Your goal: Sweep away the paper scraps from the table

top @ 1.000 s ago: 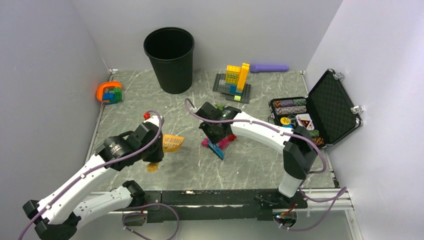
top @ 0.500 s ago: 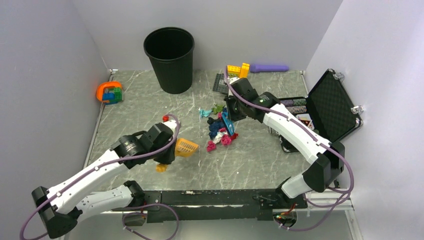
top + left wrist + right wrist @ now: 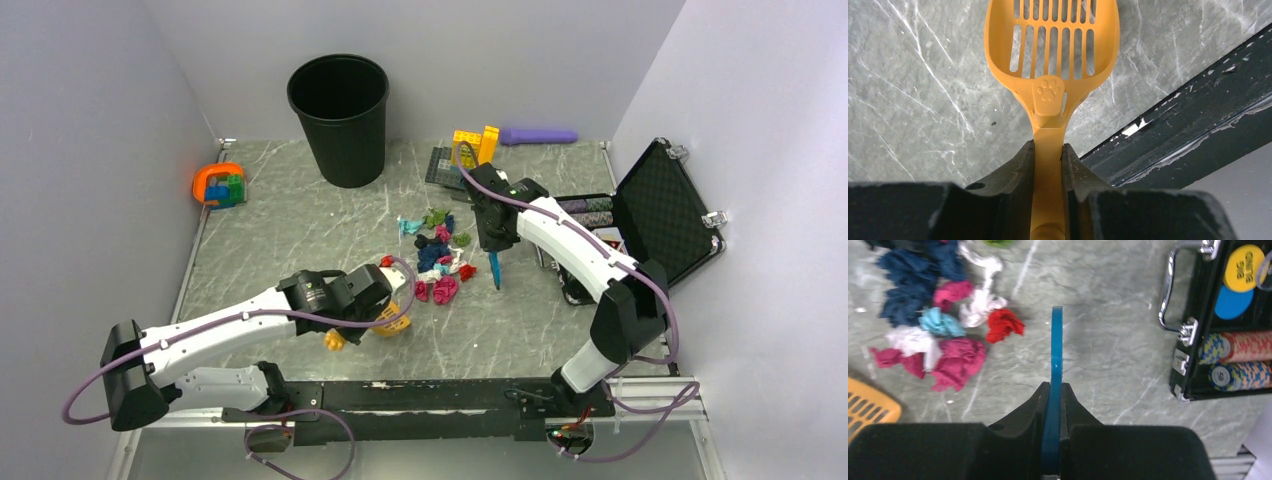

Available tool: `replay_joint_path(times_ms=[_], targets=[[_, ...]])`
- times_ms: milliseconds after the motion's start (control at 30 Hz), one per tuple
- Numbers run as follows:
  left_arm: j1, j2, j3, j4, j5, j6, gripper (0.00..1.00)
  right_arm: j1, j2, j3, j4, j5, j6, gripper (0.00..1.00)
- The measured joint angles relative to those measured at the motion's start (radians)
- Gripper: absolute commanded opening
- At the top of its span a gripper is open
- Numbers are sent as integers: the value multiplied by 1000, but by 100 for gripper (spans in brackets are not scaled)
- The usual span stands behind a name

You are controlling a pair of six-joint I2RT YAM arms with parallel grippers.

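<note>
The paper scraps [image 3: 437,262] lie in a loose pile of pink, navy, teal, white, red and green wads mid-table [image 3: 280,230]. They also show in the right wrist view [image 3: 943,325]. My left gripper [image 3: 372,298] is shut on the handle of an orange slotted scoop [image 3: 1050,50]. The scoop head [image 3: 396,320] sits just left of and nearer than the pile. My right gripper [image 3: 493,238] is shut on a thin blue scraper [image 3: 1056,355]. The scraper blade [image 3: 494,270] points down just right of the pile, a short gap from the red wad [image 3: 1004,324].
A black bin [image 3: 339,115] stands at the back. An open poker chip case [image 3: 620,235] lies close to the right of the scraper. A brick build on a baseplate [image 3: 468,160] and a purple object [image 3: 540,135] are behind. The dark front rail [image 3: 1173,125] is near the scoop.
My left gripper has moved right and toward the front with the scoop, up to the pile. My right gripper has lifted off the pile and swung to its right side.
</note>
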Motion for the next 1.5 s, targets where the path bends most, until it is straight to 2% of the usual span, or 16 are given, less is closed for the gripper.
replay_joint_path(times_ms=[233,500,833,1033,1500], targets=[[-8,17,-4,73,-9,48,0,-15,51,-68,-5,40,15,0],[-4,95,-13,127,-3,84,0,-14,158,-57,72,12,-29,0],[110,166,24,137,95,95,0,-10,219,7,121,-101,-180,0],[130,207,58,133,129,124,0,24,241,37,144,-147,-239,0],[135,295,119,135,162,132,0,140,239,49,236,-414,-192,0]])
